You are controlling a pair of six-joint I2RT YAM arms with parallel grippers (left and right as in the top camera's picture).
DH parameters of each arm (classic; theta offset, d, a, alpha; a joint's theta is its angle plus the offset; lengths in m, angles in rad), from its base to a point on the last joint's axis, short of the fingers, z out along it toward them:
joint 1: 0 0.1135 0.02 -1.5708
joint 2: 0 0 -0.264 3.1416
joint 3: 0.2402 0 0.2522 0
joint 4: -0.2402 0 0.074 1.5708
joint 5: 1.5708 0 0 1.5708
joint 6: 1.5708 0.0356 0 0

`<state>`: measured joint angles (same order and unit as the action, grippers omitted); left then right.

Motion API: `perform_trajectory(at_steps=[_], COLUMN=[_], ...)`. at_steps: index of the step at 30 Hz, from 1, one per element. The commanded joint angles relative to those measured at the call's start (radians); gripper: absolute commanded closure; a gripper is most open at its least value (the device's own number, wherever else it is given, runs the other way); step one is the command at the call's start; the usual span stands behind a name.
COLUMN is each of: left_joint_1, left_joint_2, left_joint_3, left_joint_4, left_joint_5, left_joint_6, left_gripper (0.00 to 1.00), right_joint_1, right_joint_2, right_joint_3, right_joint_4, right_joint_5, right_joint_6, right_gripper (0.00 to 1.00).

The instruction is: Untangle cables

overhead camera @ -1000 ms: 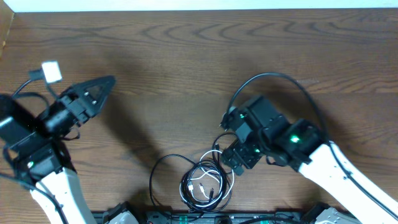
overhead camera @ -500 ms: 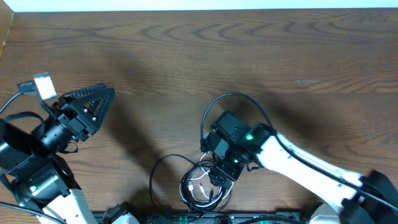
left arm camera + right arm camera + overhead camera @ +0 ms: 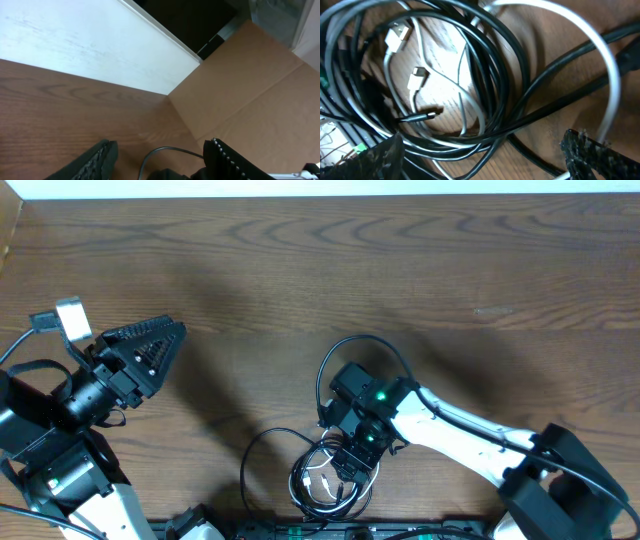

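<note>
Black cords with a whitish strand among them, the cables (image 3: 325,478), lie looped in one loose coil at the near edge of the wooden surface (image 3: 420,270). Two pale plug ends (image 3: 397,36) sit inside the loops. Directly over the coil hangs the right gripper (image 3: 352,463), jaws spread wide and clamping nothing. Well apart to the left and farther back, the left gripper (image 3: 160,342) sits over bare wood, jaws partly open and empty.

Wooden table (image 3: 300,270) showed dark, pronounced grain. White wall (image 3: 75,45) ran along its far edge. Brown cardboard panel (image 3: 250,85) stood at the table's corner, adjoining the wall.
</note>
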<state>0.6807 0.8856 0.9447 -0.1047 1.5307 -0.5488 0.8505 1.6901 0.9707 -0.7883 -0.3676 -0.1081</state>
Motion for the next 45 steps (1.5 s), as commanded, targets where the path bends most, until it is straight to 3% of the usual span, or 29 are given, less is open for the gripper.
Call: perform_trajectory(at_steps=[1, 5, 13, 21, 23, 28, 38, 45], left_joint_1=[0.006, 0.006, 0.006, 0.006, 0.006, 0.006, 0.005, -0.022], left_joint_2=[-0.005, -0.005, -0.005, -0.005, -0.005, -0.005, -0.005, -0.005], left_joint_3=[0.015, 0.015, 0.015, 0.015, 0.015, 0.015, 0.015, 0.015], left_joint_4=[0.0, 0.0, 0.0, 0.0, 0.0, 0.0, 0.0, 0.0], left_joint_5=[0.026, 0.026, 0.032, 0.033, 0.033, 0.033, 0.033, 0.033], left_joint_6=[0.016, 0.016, 0.016, 0.016, 0.016, 0.016, 0.016, 0.017], left_gripper=[0.4, 0.4, 0.4, 0.4, 0.4, 0.4, 0.39, 0.4], right_joint_1=[0.004, 0.004, 0.004, 0.004, 0.004, 0.004, -0.056, -0.226], right_joint_2=[0.032, 0.061, 0.082, 0.083, 0.083, 0.084, 0.084, 0.083], right_joint_3=[-0.016, -0.02, -0.02, -0.029, -0.032, -0.033, -0.032, 0.035], right_joint_4=[0.007, 0.015, 0.056, 0.203, 0.256, 0.352, 0.52, 0.701], right_joint_5=[0.048, 0.085, 0.085, 0.09, 0.11, 0.229, 0.504, 0.507], right_joint_6=[0.026, 0.032, 0.05, 0.192, 0.231, 0.333, 0.471, 0.471], right_gripper=[0.02, 0.03, 0.18, 0.48, 0.59, 0.99, 0.99, 0.99])
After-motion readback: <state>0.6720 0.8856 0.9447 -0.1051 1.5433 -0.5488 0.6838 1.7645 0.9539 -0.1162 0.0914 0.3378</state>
